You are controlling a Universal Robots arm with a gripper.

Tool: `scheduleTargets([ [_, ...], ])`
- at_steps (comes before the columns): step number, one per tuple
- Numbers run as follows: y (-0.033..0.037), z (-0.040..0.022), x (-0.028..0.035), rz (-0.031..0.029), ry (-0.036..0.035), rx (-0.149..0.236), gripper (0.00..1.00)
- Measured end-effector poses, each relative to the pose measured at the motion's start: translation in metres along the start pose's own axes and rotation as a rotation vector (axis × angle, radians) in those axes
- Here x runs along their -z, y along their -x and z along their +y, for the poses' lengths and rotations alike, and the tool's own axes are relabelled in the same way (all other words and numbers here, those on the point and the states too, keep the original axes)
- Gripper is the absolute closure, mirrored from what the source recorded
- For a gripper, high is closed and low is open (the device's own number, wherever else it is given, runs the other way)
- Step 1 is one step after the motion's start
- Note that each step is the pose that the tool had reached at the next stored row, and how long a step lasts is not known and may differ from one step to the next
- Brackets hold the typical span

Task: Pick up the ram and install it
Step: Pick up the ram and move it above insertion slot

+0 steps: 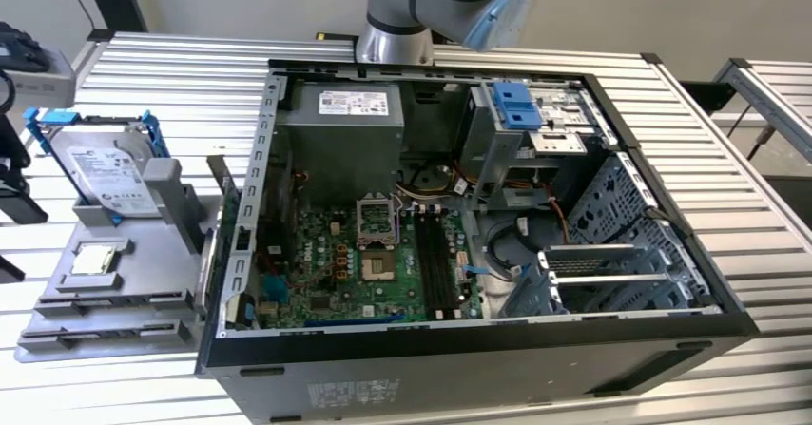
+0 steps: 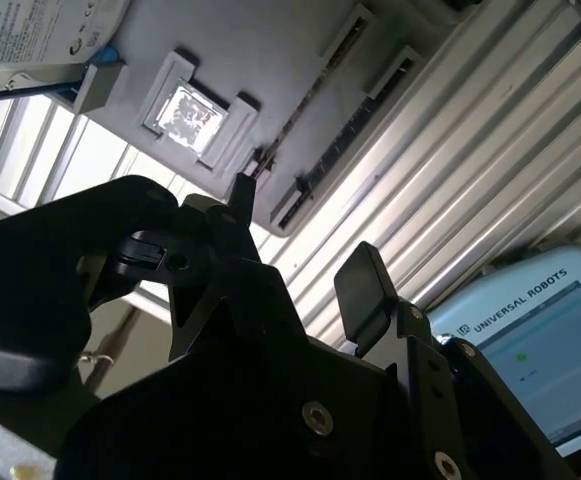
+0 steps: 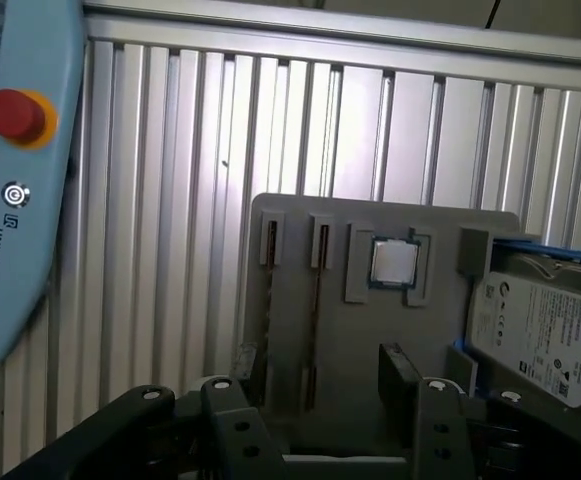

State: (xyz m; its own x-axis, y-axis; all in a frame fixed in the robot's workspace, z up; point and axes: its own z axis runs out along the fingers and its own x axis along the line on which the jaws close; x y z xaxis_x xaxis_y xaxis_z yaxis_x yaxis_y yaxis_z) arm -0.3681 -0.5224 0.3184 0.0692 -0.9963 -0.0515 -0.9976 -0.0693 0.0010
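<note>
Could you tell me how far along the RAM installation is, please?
Nothing looks done: the motherboard's memory slots appear empty. In hand: nothing; the gripper is open, facing the grey tray, where the ram seems to stand edge-on. Picking and installing remain.

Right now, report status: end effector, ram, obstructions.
End effector open, empty, apart from gray holder. Ram looks edge-on in holder slot, untouched. Nothing seen between them.
</note>
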Motion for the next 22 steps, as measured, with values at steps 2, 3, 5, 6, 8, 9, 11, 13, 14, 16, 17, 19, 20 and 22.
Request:
scheduleTargets([
  [2,-0.0001,0.0000,-0.0026,0.0004,0.0008,0.000,0.00],
  [3,-0.0002,0.0000,-0.0039,0.0006,0.0011,0.000,0.00],
  [5,-0.0004,0.0000,-0.0069,0.0010,0.0016,0.000,0.00],
  [6,-0.0004,0.0000,-0.0084,0.0011,0.0018,0.000,0.00],
  [8,-0.0006,0.0000,-0.0114,0.0017,0.0020,-0.001,0.00],
  [9,-0.0007,-0.0001,-0.0129,0.0020,0.0020,-0.001,0.00],
  [11,-0.0008,0.0000,-0.0156,0.0021,0.0044,-0.002,0.00],
  [13,-0.0009,0.0000,-0.0172,0.0016,0.0134,-0.002,0.00],
  [14,-0.0010,0.0000,-0.0181,0.0012,0.0173,-0.002,0.00],
  [16,-0.0027,0.0001,-0.0208,0.0012,0.0202,-0.002,0.00],
  [17,-0.0043,0.0002,-0.0226,0.0011,0.0204,-0.002,0.00],
  [19,-0.0070,0.0003,-0.0261,0.0010,0.0204,-0.002,0.00],
  [20,-0.0084,0.0005,-0.0278,0.0010,0.0203,-0.002,0.00],
  [22,-0.0112,0.0006,-0.0306,0.0011,0.0197,-0.002,0.00],
])
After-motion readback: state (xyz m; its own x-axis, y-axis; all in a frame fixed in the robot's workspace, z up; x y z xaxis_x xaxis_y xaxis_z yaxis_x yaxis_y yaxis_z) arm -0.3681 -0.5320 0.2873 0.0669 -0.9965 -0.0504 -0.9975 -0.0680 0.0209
